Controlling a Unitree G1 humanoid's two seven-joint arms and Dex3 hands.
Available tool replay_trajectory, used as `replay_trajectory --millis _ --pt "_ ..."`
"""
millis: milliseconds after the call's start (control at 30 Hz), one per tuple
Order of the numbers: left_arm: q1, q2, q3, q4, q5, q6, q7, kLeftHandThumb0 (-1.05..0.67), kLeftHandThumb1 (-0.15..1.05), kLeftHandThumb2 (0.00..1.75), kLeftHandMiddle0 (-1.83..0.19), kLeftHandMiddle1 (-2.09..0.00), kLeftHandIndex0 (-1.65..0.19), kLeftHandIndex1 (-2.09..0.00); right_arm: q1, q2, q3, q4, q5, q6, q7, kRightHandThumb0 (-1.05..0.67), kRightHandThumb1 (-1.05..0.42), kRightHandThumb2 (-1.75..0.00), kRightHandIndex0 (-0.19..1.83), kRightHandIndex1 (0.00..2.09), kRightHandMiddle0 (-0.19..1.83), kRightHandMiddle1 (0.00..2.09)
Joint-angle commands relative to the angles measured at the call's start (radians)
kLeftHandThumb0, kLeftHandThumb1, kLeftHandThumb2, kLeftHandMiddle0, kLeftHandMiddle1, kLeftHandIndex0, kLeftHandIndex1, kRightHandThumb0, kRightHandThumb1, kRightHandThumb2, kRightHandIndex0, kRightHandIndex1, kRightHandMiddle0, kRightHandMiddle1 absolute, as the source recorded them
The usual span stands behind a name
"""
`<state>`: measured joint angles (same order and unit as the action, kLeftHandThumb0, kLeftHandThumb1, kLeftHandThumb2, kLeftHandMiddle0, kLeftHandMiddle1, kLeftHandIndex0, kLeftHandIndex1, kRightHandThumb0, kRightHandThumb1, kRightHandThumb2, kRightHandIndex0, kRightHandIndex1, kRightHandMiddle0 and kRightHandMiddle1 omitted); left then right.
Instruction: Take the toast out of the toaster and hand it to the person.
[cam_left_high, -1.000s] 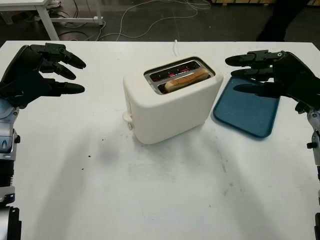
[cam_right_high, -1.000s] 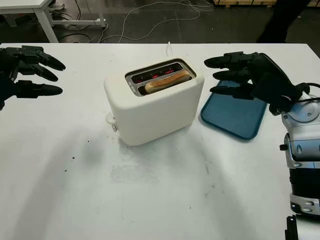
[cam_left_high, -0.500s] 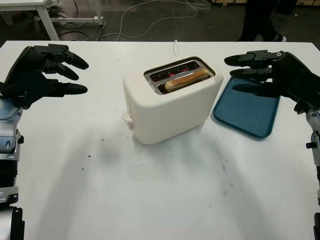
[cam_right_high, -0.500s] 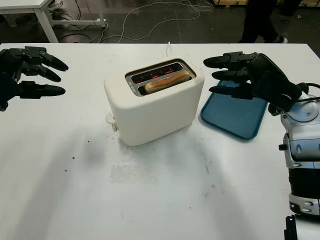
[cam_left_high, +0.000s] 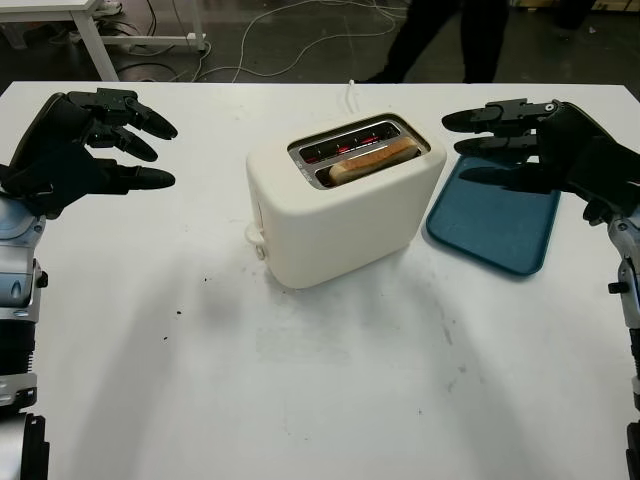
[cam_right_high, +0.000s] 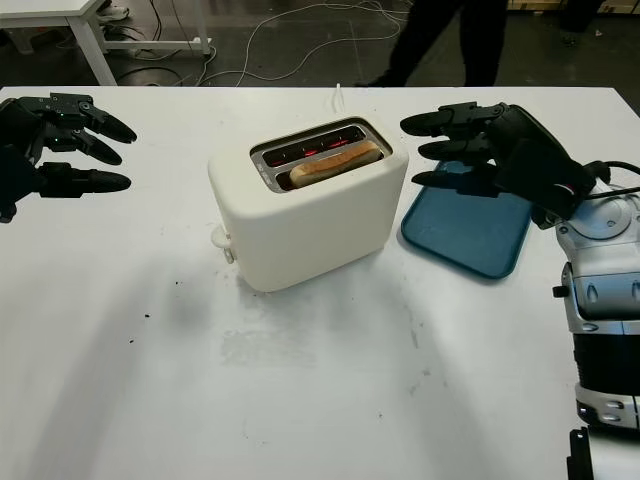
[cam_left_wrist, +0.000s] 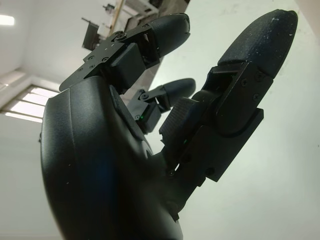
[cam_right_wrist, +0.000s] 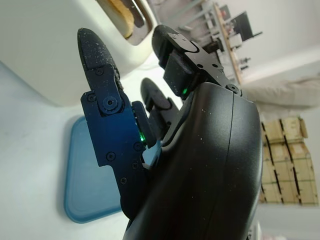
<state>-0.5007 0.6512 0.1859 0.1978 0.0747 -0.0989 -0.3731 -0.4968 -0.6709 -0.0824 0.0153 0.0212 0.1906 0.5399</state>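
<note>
In the left eye view the toaster (cam_left_high: 345, 198) stands at the centre of the white table (cam_left_high: 320, 400), and the toast (cam_left_high: 373, 160) sits in its nearer slot, poking a little above the rim, while the farther slot glows red inside. The left hand (cam_left_high: 75, 140) hovers at the upper left of the frame, well apart from the toaster, released and grasping nothing. The right hand (cam_left_high: 545, 145) hovers at the upper right, above the far edge of the blue tray (cam_left_high: 490, 225) that lies just right of the toaster; it too is released and empty, its fingers pointing toward the toaster top but short of it. A person's legs (cam_left_high: 440, 40) show at the top edge, beyond the table. The right eye view gives the same layout: toast (cam_right_high: 335, 160) in the slot, right hand (cam_right_high: 495, 150) near the toaster's right side, left hand (cam_right_high: 50, 130) at the left edge. In the left wrist view the left hand (cam_left_wrist: 150, 125) holds nothing between its fingers, with bare table behind. In the right wrist view the right hand (cam_right_wrist: 165, 125) is likewise empty, with the toaster and its toast (cam_right_wrist: 120, 12) at the upper left of the frame and the tray (cam_right_wrist: 90, 175) at the lower left. Judged from this, nothing of the task is done: the toast has yet to be grasped, lifted out and passed to the person
</note>
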Motion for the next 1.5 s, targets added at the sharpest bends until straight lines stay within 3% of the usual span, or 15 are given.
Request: replay_trajectory --millis 0,1467 --pt "0.011 0.003 0.0 -0.003 -0.003 -0.001 0.008 -1.05 0.61 0.0 -0.77 -0.87 -0.79 -0.73 -0.007 -0.001 0.002 -0.012 -0.002 0.015 0.003 -0.55 -0.82 0.0 0.63 0.08 0.64 0.0" --pt "0.003 0.003 0.005 -0.004 -0.01 0.003 0.009 -1.05 0.61 0.0 -0.75 -0.92 -0.78 -0.76 0.002 0.0 0.0 -0.029 -0.003 0.028 -0.003 -0.58 -0.83 0.0 0.58 0.13 0.63 0.01"
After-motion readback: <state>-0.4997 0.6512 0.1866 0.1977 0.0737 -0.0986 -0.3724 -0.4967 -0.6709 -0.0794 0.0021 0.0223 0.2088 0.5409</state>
